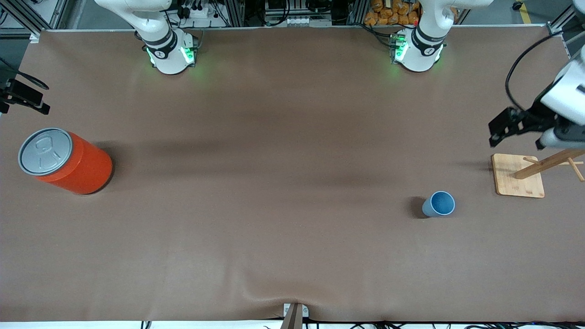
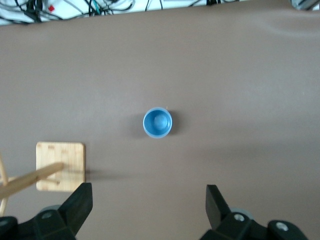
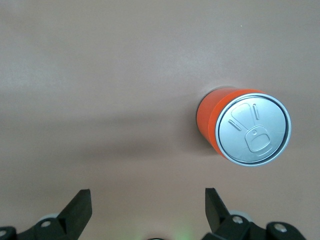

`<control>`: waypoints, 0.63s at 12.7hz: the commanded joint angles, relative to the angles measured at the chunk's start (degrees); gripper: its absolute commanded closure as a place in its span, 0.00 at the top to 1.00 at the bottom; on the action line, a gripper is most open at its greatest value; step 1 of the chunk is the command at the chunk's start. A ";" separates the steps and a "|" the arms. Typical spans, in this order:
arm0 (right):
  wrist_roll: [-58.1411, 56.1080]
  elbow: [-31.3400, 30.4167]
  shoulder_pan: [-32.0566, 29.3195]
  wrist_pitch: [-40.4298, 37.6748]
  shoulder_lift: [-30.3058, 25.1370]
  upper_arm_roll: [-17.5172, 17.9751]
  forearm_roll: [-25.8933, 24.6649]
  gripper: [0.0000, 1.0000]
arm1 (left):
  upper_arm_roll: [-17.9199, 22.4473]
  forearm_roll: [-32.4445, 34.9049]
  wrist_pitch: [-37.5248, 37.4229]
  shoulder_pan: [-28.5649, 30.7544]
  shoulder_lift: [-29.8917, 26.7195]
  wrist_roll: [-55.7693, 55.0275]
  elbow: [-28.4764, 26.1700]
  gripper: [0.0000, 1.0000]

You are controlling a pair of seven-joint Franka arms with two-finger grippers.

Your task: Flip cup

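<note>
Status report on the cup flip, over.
Left gripper open, up over the wooden stand. Right gripper open, up near the orange can. Cup upright, mouth up, untouched. Nothing in the way.

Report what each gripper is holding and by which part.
Nothing is held. The left gripper and right gripper are both open and empty; the cup stands untouched on the table.
</note>
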 commanded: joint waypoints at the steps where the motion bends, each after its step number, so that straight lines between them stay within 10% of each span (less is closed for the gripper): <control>1: -0.19 1.21 -0.89 -0.65 0.49 0.56 0.26 1.00 | -4.77 -3.31 -0.29 5.49 -9.44 -0.50 -11.55 1.00; 8: -0.19 1.12 -0.71 -0.73 0.49 0.47 0.26 1.00 | -8.84 -4.47 -1.78 9.65 -14.74 -1.66 -14.50 1.00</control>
